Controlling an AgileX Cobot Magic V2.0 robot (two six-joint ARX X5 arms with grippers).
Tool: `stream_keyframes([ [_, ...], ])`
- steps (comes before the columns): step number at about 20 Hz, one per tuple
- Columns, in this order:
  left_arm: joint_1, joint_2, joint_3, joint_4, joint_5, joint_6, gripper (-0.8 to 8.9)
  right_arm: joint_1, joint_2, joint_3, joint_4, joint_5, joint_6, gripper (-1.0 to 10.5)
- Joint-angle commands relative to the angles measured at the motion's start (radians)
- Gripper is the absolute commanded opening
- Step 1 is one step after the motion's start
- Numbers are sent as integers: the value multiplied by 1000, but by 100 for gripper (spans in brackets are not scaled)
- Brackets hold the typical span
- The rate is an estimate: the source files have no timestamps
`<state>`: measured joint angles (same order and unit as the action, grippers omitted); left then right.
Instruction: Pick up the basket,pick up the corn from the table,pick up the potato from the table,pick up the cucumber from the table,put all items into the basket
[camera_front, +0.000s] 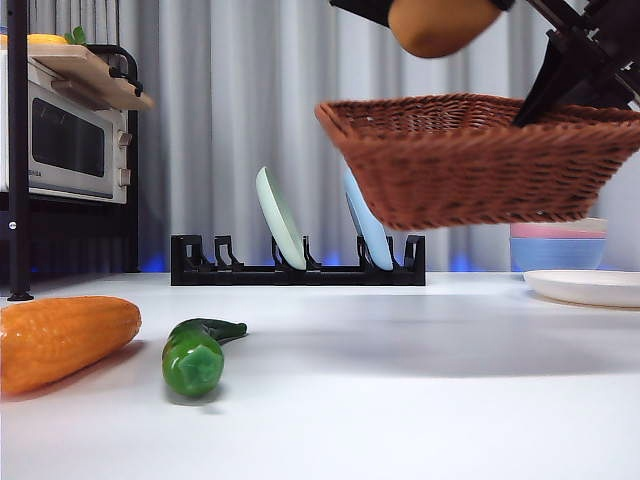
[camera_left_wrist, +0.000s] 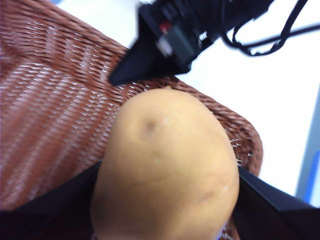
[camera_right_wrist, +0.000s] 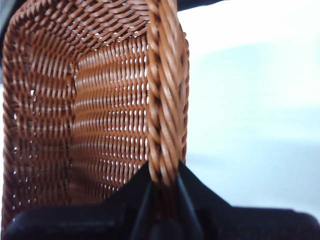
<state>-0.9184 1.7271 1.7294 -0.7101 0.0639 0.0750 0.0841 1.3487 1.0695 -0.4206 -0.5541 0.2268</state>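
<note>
Corn (camera_front: 62, 340) and cucumber (camera_front: 196, 356) appear only in front view.

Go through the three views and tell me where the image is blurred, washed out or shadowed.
Front view: sharp; soft shadows on the table under the corn and cucumber. Left wrist view: the potato is close and soft, the right end effector on the basket blurred, the background overexposed. Right wrist view: the basket's rim is fairly crisp, the table washed out.
</note>
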Motion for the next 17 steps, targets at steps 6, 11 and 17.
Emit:
stream_keyframes([
  [6,-30,124,-6,-34,-46,-31,-8,2,4,3,1,-25,31,-12],
  [11,-32,150,-6,-35,-46,-78,174,2,4,3,-16,-25,30,-12],
  [17,-32,155,-6,-36,-61,-100,454,2,4,3,-55,-37,26,-12],
])
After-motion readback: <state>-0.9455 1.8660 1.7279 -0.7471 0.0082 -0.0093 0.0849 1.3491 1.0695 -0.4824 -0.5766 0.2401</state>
